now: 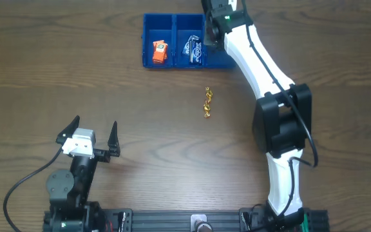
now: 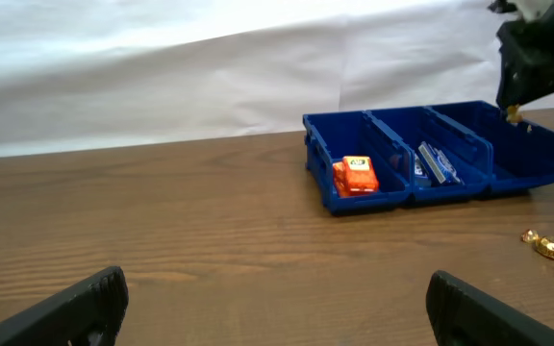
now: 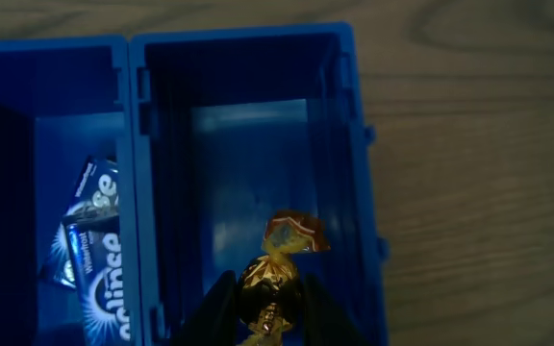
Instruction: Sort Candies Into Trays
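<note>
- While the right gripper pinched a gold-wrapped candy, it hung over the right-end compartment of the blue tray.
- A blue-wrapped candy lay in the middle compartment, an orange candy in the left one.
- More gold candies lay on the table near the tray.
- The left gripper stood spread wide, well apart from the tray.

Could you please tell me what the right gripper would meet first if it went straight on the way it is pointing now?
Probably the bare floor of the blue tray's end compartment: the right gripper, shut on a gold-wrapped candy, points down into it. How far off the floor lies is unclear.
</note>
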Available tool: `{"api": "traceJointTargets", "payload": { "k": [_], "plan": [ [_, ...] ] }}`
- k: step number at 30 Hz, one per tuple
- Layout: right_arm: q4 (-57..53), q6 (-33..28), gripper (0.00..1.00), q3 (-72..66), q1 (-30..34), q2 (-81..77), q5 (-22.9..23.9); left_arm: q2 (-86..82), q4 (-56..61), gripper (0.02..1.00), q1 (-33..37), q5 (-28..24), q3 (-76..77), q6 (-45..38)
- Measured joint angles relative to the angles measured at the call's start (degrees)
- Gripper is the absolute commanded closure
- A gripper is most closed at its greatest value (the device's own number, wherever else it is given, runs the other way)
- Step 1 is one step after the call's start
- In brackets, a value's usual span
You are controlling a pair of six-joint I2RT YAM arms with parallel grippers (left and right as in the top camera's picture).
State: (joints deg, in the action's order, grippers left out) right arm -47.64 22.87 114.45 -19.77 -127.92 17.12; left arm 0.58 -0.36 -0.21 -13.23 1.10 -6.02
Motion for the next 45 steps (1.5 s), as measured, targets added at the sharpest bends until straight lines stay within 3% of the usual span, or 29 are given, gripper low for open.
{"api": "traceJointTargets", "payload": {
  "k": [16, 19, 22, 27, 33, 35, 45],
  "plan": [
    [5.6, -1.2, 0.866, 0.0, 0.2, -3.7, -0.2, 0.0, 0.0, 0.020, 0.0, 0.0, 0.0, 0.0],
    [5.8, -1.2, 0.735, 0.0, 0.4, -3.7, -0.2, 0.0, 0.0, 0.023, 0.0, 0.0, 0.0, 0.0],
    [5.9, -1.7, 0.426, 0.0, 0.5, -3.7, -0.2, 0.0, 0.0, 0.020, 0.0, 0.0, 0.0, 0.0],
    [5.7, -1.6, 0.128, 0.0, 0.6, -3.7, -0.3, 0.0, 0.0, 0.020, 0.0, 0.0, 0.0, 0.0],
    [5.8, -2.1, 0.082, 0.0, 0.7, -3.7, -0.2, 0.0, 0.0, 0.020, 0.0, 0.0, 0.0, 0.0],
    [5.9, -2.0, 0.001, 0.0, 0.7, -3.7, -0.2, 0.0, 0.0, 0.020, 0.0, 0.0, 0.0, 0.0],
    [4.9, -2.1, 0.001, 0.0, 0.8, -3.3, -0.6, 0.0, 0.0, 0.020, 0.0, 0.0, 0.0, 0.0]
  ]
}}
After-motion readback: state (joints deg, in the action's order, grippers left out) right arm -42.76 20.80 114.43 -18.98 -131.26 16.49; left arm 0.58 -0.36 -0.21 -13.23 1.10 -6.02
